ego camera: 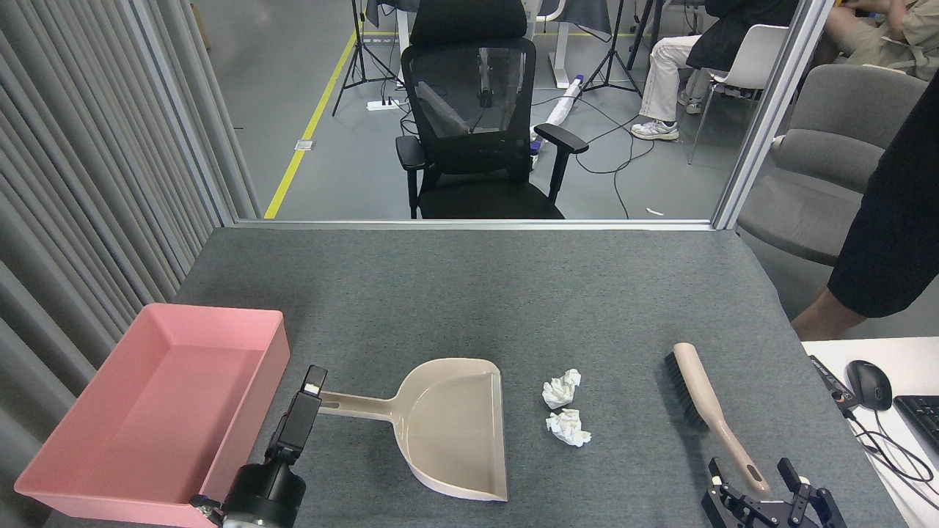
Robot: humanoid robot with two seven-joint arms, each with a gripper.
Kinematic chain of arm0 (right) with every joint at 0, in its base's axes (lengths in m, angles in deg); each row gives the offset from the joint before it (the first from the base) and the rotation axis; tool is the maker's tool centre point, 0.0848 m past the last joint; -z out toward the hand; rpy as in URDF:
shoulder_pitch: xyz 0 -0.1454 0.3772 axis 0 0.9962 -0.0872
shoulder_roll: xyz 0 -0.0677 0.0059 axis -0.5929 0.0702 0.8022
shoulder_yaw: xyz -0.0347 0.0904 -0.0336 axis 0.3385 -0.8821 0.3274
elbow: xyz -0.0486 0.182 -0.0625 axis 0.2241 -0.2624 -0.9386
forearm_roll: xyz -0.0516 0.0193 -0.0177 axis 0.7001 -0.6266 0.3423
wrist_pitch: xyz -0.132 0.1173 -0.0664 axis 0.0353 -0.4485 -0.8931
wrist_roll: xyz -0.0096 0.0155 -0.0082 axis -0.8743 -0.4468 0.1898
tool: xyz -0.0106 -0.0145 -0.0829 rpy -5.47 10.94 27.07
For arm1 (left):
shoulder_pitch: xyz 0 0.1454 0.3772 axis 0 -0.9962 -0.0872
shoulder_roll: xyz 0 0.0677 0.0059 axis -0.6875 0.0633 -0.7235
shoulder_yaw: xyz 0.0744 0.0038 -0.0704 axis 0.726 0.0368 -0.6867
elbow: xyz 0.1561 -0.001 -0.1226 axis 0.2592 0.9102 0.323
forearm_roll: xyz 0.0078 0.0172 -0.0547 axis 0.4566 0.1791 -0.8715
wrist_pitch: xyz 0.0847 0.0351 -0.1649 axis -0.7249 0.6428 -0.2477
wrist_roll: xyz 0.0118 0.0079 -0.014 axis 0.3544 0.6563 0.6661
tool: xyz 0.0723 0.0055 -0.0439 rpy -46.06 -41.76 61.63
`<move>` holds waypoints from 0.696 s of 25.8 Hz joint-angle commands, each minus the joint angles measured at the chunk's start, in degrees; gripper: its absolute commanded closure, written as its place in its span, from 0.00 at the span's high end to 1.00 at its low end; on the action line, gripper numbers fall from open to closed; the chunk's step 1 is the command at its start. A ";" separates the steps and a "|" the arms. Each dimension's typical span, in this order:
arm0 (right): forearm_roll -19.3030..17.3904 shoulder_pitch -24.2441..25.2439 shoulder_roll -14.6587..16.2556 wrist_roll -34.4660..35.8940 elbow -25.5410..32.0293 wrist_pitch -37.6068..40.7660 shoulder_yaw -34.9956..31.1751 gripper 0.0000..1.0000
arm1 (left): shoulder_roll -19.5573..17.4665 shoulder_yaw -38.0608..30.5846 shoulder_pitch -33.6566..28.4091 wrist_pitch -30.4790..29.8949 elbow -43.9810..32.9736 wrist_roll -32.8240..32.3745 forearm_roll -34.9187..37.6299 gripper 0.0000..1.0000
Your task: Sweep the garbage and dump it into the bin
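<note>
Dustpan [455, 433] handle points left, prob. flat.

The bin [110, 469] is plain pink, unpatterned. The dustpan [451, 433] is beige, and so is the brush [708, 411] handle — its bristles are black. The two wads of garbage [565, 407] are white. The worktop [469, 293] is dark grey with a fine speckled weave. Both robot hands — left hand [312, 381] and right hand [755, 480] — are black, the left tipped with a small white patch. The office chair [477, 117] beyond is black.
</note>
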 commanded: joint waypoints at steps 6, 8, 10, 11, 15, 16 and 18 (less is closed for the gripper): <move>-0.01 0.05 -0.08 -0.05 -0.49 -0.30 0.81 1.00 | 0.00 -0.09 -0.33 -2.28 4.35 0.26 -0.34 0.99; -0.10 0.23 -0.08 -0.05 -0.75 -0.30 0.72 1.00 | 0.00 -0.09 -0.33 -2.63 4.88 0.26 -0.34 0.99; -0.19 0.14 -0.08 -0.05 -1.10 -0.30 0.81 1.00 | 0.00 -0.09 -0.33 -2.63 4.96 0.34 -0.34 0.99; -0.19 0.14 -0.08 -0.05 -1.10 -0.30 0.81 1.00 | 0.09 -0.09 -0.24 -2.63 4.96 0.26 -0.34 0.99; -0.19 0.05 0.01 -0.05 -1.45 -0.48 0.81 1.00 | 0.00 -0.09 -0.24 -2.63 4.96 0.26 -0.34 0.99; -0.10 0.05 0.01 -0.05 -1.72 -0.48 0.81 1.00 | 0.00 -0.09 -0.24 -2.63 4.96 0.26 -0.34 0.99; -0.10 -0.12 0.28 -0.05 -2.33 -0.48 0.81 1.00 | 0.00 -0.09 -0.24 -2.63 4.96 0.26 -0.34 0.99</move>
